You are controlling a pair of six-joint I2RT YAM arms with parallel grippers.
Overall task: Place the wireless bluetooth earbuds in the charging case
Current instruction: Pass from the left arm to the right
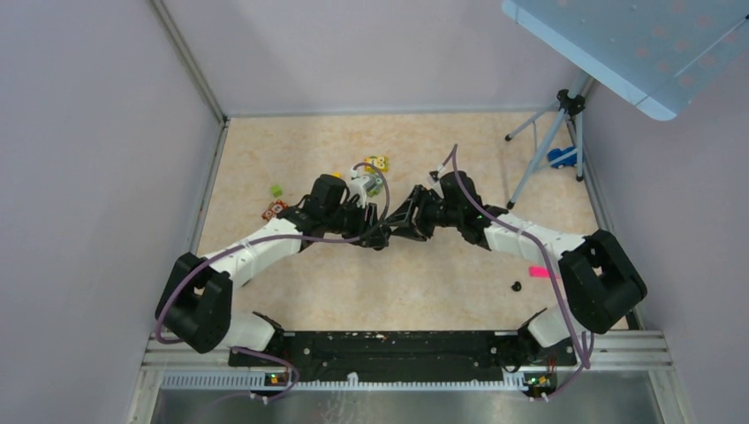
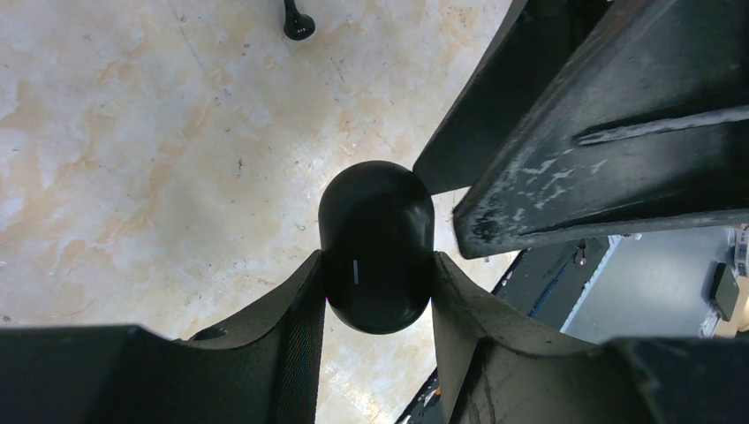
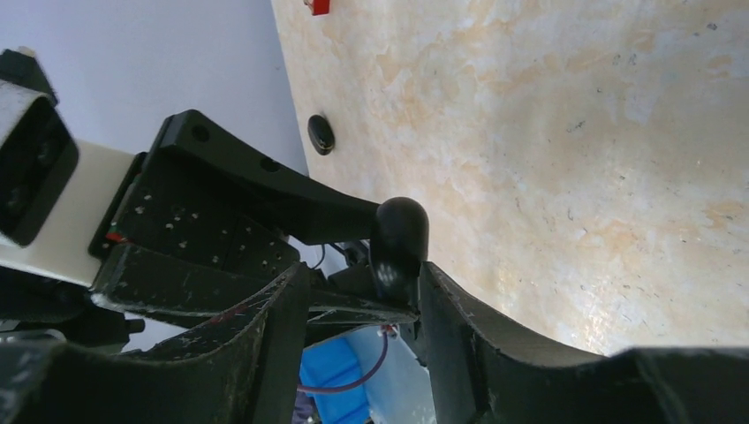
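The charging case (image 2: 375, 247), a smooth black rounded puck, is pinched between the fingers of my left gripper (image 2: 377, 265), held above the table. My right gripper (image 3: 364, 274) meets it head-on mid-table (image 1: 399, 225). Its right finger touches the case (image 3: 399, 238), its left finger (image 3: 287, 309) stands apart with a gap, so it is open. One tripod foot stands on the table near the right arm and shows in the left wrist view (image 2: 298, 22). A small black oval (image 3: 321, 134) lies by the table's edge; I cannot tell if it is an earbud.
Small coloured toy blocks lie behind the left arm: yellow (image 1: 378, 162), green (image 1: 276, 190) and orange-red (image 1: 275, 209). A pink marker (image 1: 538, 271) lies near the right arm. A tripod (image 1: 549, 141) stands at the back right. Walls close in the table on three sides.
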